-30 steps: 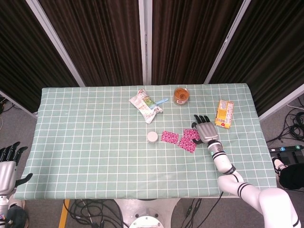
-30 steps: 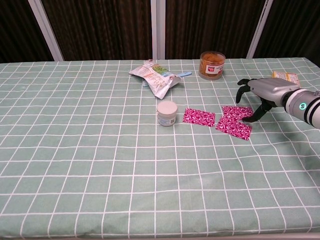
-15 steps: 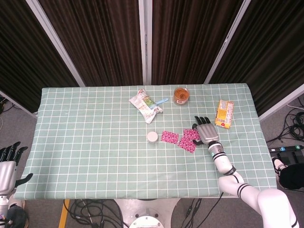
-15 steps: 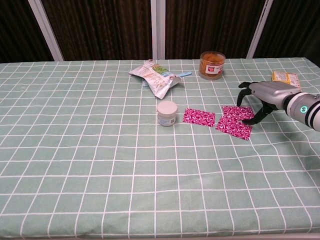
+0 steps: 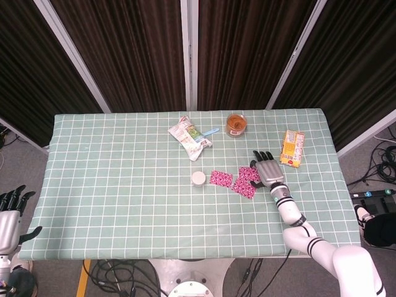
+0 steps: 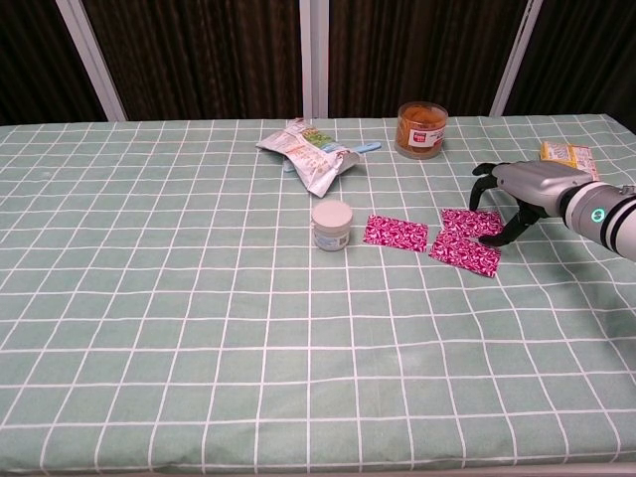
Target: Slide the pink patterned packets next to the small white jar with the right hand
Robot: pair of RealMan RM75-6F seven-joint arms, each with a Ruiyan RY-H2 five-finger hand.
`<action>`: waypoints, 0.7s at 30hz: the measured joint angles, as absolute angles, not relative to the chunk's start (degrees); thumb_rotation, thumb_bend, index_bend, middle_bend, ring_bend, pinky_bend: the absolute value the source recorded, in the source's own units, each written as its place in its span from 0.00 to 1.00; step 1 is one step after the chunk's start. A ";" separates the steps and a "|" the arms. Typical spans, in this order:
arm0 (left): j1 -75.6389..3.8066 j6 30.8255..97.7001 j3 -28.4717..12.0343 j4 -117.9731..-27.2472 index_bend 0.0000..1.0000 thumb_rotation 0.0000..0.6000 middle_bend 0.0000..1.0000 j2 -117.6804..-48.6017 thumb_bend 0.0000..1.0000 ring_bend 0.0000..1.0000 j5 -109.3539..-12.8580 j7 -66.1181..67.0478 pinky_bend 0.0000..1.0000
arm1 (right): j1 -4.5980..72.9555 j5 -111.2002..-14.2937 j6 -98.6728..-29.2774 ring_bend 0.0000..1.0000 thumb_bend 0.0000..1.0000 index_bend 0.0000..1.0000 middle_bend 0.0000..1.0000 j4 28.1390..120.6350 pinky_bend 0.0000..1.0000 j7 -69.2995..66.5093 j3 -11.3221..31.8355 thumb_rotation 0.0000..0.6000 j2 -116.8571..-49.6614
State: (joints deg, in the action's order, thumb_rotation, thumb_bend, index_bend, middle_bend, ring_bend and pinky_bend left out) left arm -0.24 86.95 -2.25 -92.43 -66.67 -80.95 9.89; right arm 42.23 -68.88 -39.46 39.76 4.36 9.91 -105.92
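Observation:
A small white jar [image 6: 331, 225] [image 5: 198, 179] stands mid-table. Just right of it lies one pink patterned packet [image 6: 395, 233] [image 5: 220, 179]. Two more pink packets [image 6: 465, 241] [image 5: 247, 182] overlap further right. My right hand [image 6: 517, 192] [image 5: 267, 169] rests palm down at the right edge of those two, fingers spread and curved, fingertips touching the upper packet. It holds nothing. My left hand [image 5: 11, 216] hangs open off the table's left front corner, seen only in the head view.
A crumpled snack bag [image 6: 306, 151] with a blue spoon lies behind the jar. An orange-filled jar [image 6: 420, 128] stands at the back. A yellow packet [image 5: 292, 148] lies at the right edge of the green checked tablecloth [image 6: 199, 328].
The right hand has stayed at the overlapping packets, and they lie about where they were. The left hand has not moved.

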 measured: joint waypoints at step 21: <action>-0.26 86.90 -2.29 -92.27 0.25 1.00 0.20 -66.73 0.09 0.14 -80.97 9.83 0.14 | 42.13 -69.63 -40.60 0.00 0.16 0.39 0.05 40.04 0.00 2.44 11.03 0.83 -105.06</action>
